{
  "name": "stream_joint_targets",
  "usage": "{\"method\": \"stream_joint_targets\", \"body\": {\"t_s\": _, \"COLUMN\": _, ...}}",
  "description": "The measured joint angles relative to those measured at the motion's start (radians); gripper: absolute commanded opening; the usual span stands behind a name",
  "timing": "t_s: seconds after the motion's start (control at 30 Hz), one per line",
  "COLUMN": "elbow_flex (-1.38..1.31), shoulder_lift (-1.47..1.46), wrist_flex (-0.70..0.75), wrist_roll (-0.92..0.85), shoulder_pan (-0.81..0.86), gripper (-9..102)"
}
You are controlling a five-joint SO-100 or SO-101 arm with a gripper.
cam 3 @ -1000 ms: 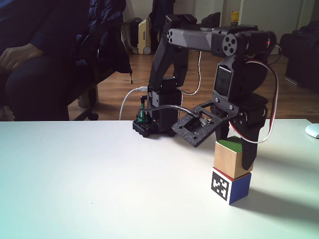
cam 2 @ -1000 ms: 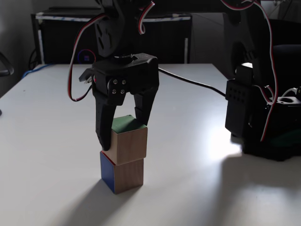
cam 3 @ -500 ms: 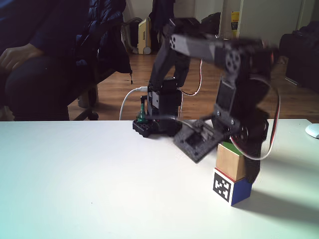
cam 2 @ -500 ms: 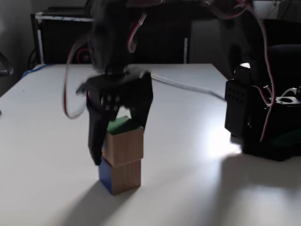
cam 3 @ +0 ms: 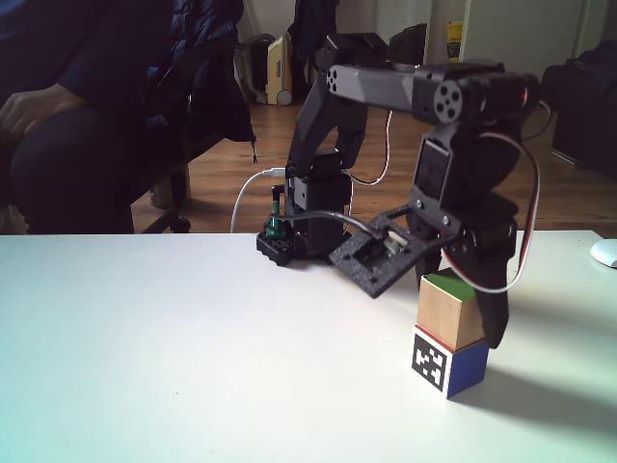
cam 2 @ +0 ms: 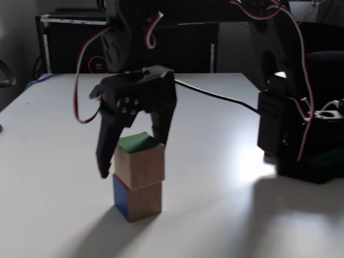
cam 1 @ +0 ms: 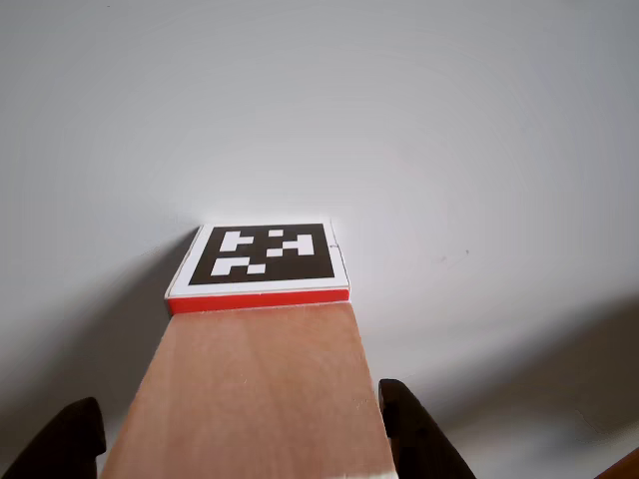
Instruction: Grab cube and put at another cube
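Cube (cam 2: 139, 160) sits stacked on marker cube (cam 2: 136, 200), on white table (cam 2: 48, 177). Gripper (cam 2: 134, 156) open, fingers straddling cube with gaps both sides in other view. Risk: fingertip (cam 1: 414, 431) clipping cube during retreat, toppling stack; top cube looks slightly offset, twisted over the lower one. Cube: light wood sides (cam 3: 447, 315), green top face. Lower cube: black-white marker (cam 3: 428, 362), red edge, blue side.
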Motion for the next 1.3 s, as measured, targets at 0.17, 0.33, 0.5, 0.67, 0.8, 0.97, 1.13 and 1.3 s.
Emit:
{"method": "stream_joint_targets", "body": {"t_s": 0.17, "elbow_flex": -0.003, "shoulder_lift": 0.031, "wrist_flex": 0.008, "wrist_roll": 0.000, "shoulder_pan": -0.003, "gripper": 43}}
{"method": "stream_joint_targets", "body": {"t_s": 0.33, "elbow_flex": 0.037, "shoulder_lift": 0.158, "wrist_flex": 0.008, "wrist_roll": 0.000, "shoulder_pan": -0.018, "gripper": 43}}
{"method": "stream_joint_targets", "body": {"t_s": 0.5, "elbow_flex": 0.138, "shoulder_lift": 0.342, "wrist_flex": 0.008, "wrist_roll": 0.000, "shoulder_pan": -0.018, "gripper": 44}}
{"method": "stream_joint_targets", "body": {"t_s": 0.67, "elbow_flex": 0.259, "shoulder_lift": 0.595, "wrist_flex": 0.002, "wrist_roll": 0.018, "shoulder_pan": 0.063, "gripper": 44}}
{"method": "stream_joint_targets", "body": {"t_s": 0.8, "elbow_flex": 0.423, "shoulder_lift": 0.842, "wrist_flex": -0.103, "wrist_roll": 0.018, "shoulder_pan": 0.167, "gripper": 40}}
{"method": "stream_joint_targets", "body": {"t_s": 0.97, "elbow_flex": 0.769, "shoulder_lift": 1.173, "wrist_flex": -0.285, "wrist_roll": -0.025, "shoulder_pan": 0.255, "gripper": 33}}
{"method": "stream_joint_targets", "body": {"t_s": 1.13, "elbow_flex": 1.131, "shoulder_lift": 1.483, "wrist_flex": -0.459, "wrist_roll": -0.043, "shoulder_pan": 0.337, "gripper": 27}}
{"method": "stream_joint_targets", "body": {"t_s": 1.3, "elbow_flex": 1.450, "shoulder_lift": 1.789, "wrist_flex": -0.595, "wrist_roll": -0.028, "shoulder_pan": 0.370, "gripper": 22}}
